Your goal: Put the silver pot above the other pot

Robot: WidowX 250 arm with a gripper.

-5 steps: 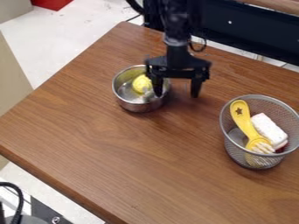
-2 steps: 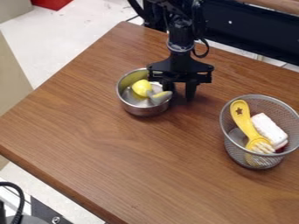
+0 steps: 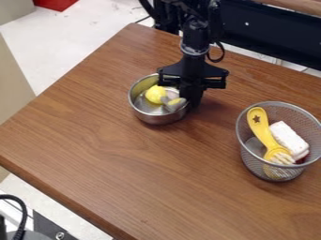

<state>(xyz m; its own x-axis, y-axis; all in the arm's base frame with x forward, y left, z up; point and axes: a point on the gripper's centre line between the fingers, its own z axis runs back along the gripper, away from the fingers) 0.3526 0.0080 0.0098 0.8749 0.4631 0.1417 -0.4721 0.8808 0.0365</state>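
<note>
Brown table (image 3: 138,178) below; silver pot (image 3: 156,120) at the mesh basket's (image 3: 251,166) ten o'clock; tool (image 3: 192,104) apparently clenched on the pot's three o'clock rim; best to lift straight and level, sparing the yellow ball (image 3: 155,94) a spill, then cross towards four o'clock.

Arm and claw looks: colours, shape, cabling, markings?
One arm, black, made of blocky, jointed segments. A greyish, shiny ring circles it above the claw. A thin black cable loops out beside it. The claw is matte black too: a wide, flat crossbar with two dark fingers below. No markings that I can make out.
</note>
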